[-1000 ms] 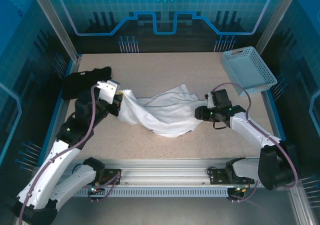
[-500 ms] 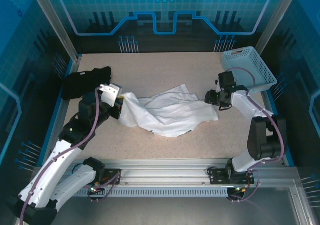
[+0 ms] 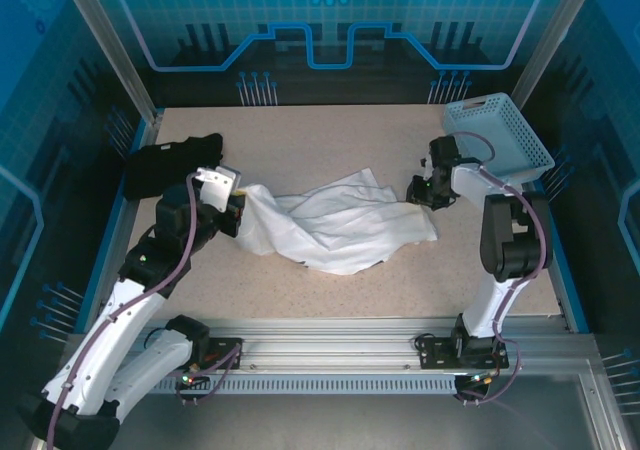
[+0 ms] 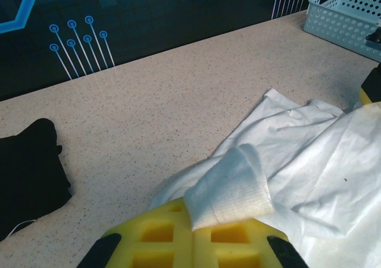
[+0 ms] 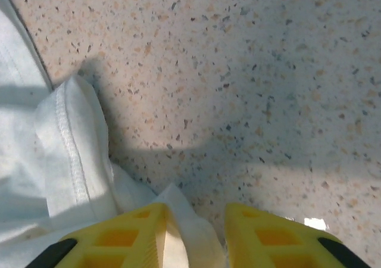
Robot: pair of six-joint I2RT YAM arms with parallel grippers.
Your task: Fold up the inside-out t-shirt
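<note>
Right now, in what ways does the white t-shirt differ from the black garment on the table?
The white t-shirt lies crumpled and spread across the middle of the table; the black garment is bunched at the far left edge. The left gripper is shut on the t-shirt and the right gripper sits at its other end; the black garment is untouched. Both are cloth on the table.

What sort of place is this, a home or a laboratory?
Probably a robot laboratory cell: a speckled table enclosed by blue circuit-pattern walls, with a metal rail at its near edge.
</note>
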